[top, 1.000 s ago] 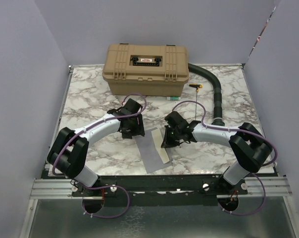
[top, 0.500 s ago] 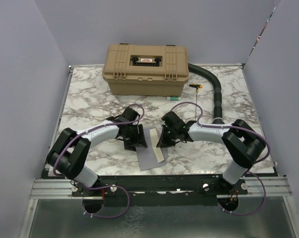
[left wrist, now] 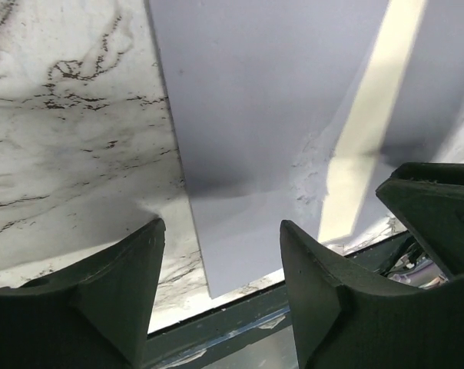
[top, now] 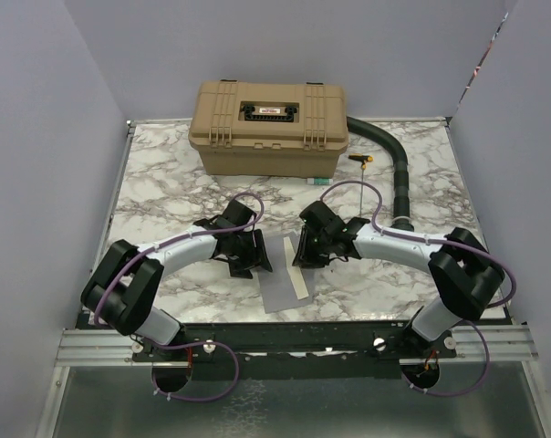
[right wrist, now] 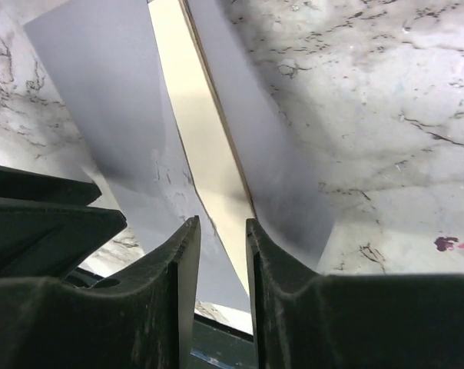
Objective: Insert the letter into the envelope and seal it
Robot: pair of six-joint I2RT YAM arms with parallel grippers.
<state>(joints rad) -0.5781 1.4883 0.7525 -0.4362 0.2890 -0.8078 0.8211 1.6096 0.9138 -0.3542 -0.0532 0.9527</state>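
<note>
Left fingers spread wide, right fingers slightly parted.
Between them lies envelope, letter strip showing, near corner at bench front edge.

left pincer: jaws apart | envelope lying on table

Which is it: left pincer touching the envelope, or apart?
Cannot tell. In the left wrist view the envelope lies between the fingers of the open left pincer; neither contact nor gap shows plainly.
</note>
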